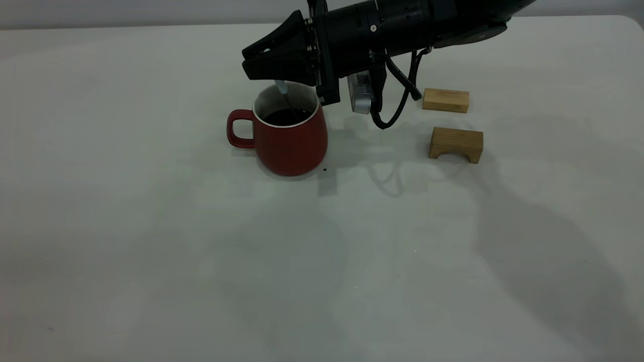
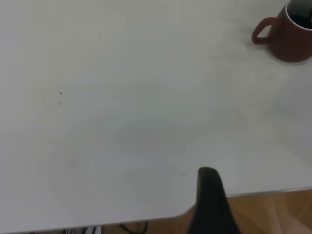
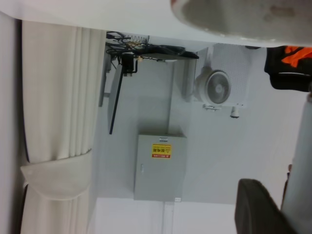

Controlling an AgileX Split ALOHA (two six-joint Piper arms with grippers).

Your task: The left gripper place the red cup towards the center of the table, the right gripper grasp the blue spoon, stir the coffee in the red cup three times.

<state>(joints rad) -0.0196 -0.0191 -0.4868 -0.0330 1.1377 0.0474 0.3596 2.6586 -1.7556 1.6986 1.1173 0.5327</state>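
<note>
Bare table [image 1: 151, 261] is lying nearest; beyond, the red cup [image 1: 289, 136] is standing centrally. Right gripper [image 1: 261, 63] is clamping the blue spoon [image 1: 280, 88], dipping into coffee [image 1: 287, 116]. Stir gently, staying off the rim. Left gripper's [image 2: 210, 204] fingers: cannot tell.

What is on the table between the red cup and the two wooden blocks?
In the exterior view, nothing sits on the table between the red cup and the wooden blocks; only shadow lies there. Above it hangs the right arm's cable.

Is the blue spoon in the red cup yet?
In. The blue spoon hangs from the right end effector, its lower end dipping into the coffee inside the upright red cup.
</note>
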